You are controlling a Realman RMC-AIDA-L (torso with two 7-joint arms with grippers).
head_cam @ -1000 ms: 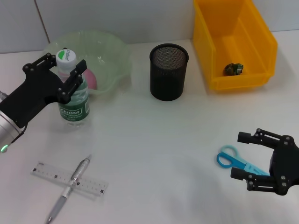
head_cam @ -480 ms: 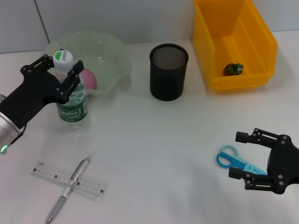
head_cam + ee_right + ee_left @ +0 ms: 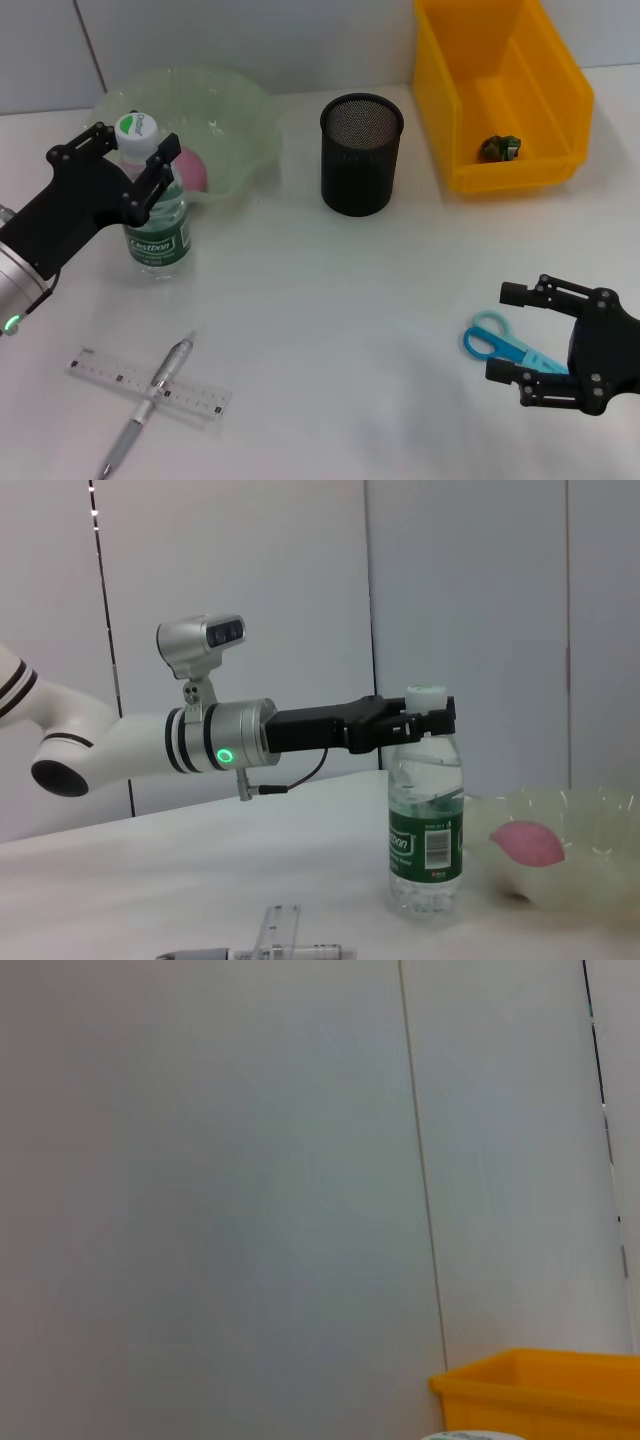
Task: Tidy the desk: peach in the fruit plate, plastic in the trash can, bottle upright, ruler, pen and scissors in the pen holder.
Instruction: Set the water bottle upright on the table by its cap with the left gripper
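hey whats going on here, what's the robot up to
It is tidying a desk. The left gripper sits around the neck of the water bottle, which stands upright beside the fruit plate holding the peach. The right gripper is open over the blue scissors. The ruler and pen lie crossed on the desk, not yet in the pen holder.

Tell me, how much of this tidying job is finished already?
Done: peach in the fruit plate, plastic in the trash can. In hand: the bottle stands upright, left tool at its neck. Left: ruler, pen and scissors, beside the open right tool, all outside the pen holder.
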